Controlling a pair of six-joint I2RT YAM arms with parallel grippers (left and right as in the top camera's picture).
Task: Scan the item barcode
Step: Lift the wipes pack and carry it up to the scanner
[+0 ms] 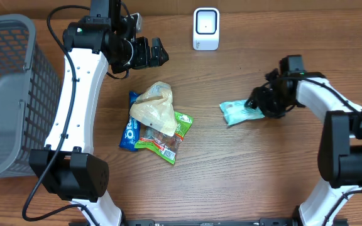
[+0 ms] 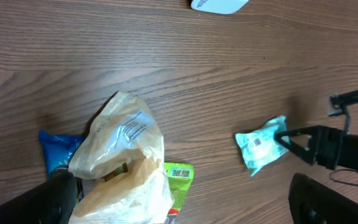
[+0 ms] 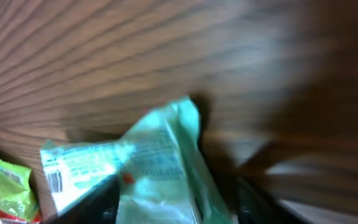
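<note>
Mint-green packet (image 3: 160, 168) fills the right wrist view, lying on the wooden table (image 1: 231, 182) toward its right side, well apart from the snack pile (image 1: 156, 125) at centre; the right gripper (image 1: 257, 103) straddles one end with jaws partway apart, though whether they pinch it cannot be told; the left gripper (image 1: 162, 52) hangs wide open and empty near the white scanner (image 1: 206, 28); a good step likely means gripping the plain end, leaving the barcode (image 3: 55, 180) uncovered, then turning that face toward the scanner.
</note>
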